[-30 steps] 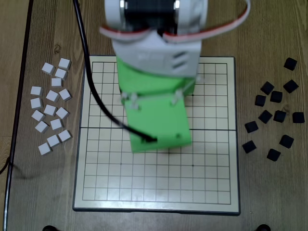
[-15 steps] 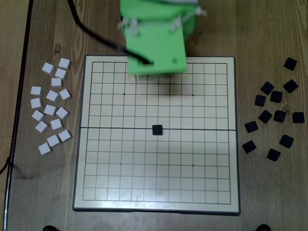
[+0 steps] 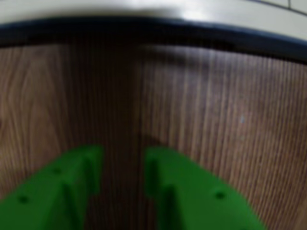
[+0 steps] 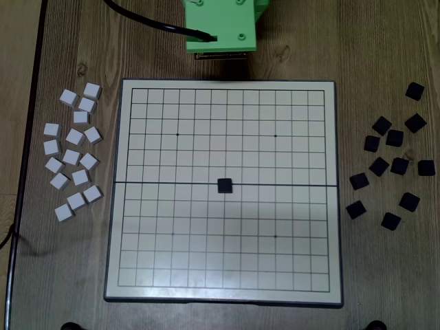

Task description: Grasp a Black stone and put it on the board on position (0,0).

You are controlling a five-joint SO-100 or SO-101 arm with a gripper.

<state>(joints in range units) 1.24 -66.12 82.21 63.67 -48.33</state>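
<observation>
The white grid board (image 4: 124,206) lies in the middle of the wooden table. One black stone (image 4: 225,185) sits at the board's centre. Several loose black stones (image 4: 394,138) lie on the table to the right of the board in the overhead view. In the wrist view my green gripper (image 3: 123,158) hovers over bare wood, its jaws apart with nothing between them. The board's dark edge (image 3: 144,28) runs across the top of that view. In the overhead view only the green arm (image 4: 220,27) shows, at the top beyond the board's far edge; its fingers are hidden beneath it.
Several white stones (image 4: 73,156) lie on the table to the left of the board in the overhead view. A black cable (image 4: 148,24) runs to the arm at the top. The table's edge (image 4: 31,172) runs down the left side.
</observation>
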